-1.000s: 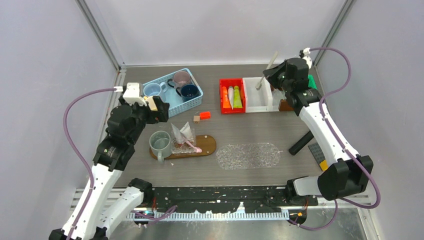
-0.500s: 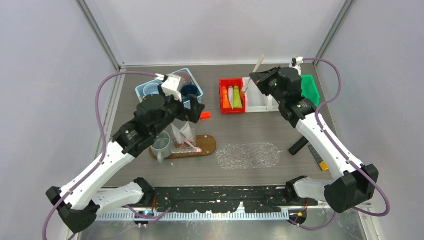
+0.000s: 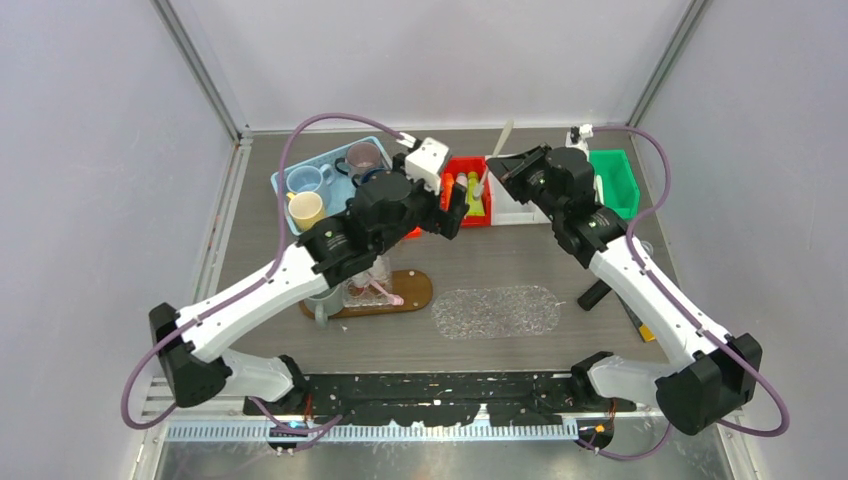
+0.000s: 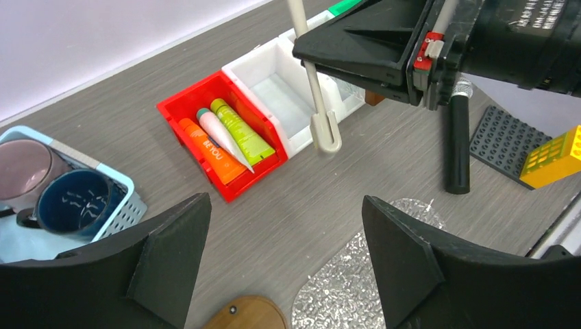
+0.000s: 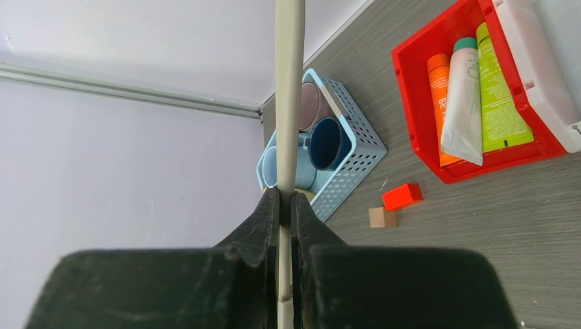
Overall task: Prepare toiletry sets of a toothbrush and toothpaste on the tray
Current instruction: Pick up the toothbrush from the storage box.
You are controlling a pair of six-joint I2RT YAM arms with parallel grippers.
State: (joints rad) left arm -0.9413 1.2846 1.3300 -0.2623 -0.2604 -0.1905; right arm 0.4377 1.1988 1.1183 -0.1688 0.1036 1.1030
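White toothbrush [image 5: 288, 82] clamped, right gripper [image 5: 281, 204]

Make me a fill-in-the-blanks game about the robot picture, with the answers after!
The red plastic bin holds ___ soft toothpaste tubes. The tube between the orange tube and the green tube is ___. The jaws of the right gripper are shut on a thin cream ___. The jaws of the left gripper stand ___.
Missing words: three; white; toothbrush; open.
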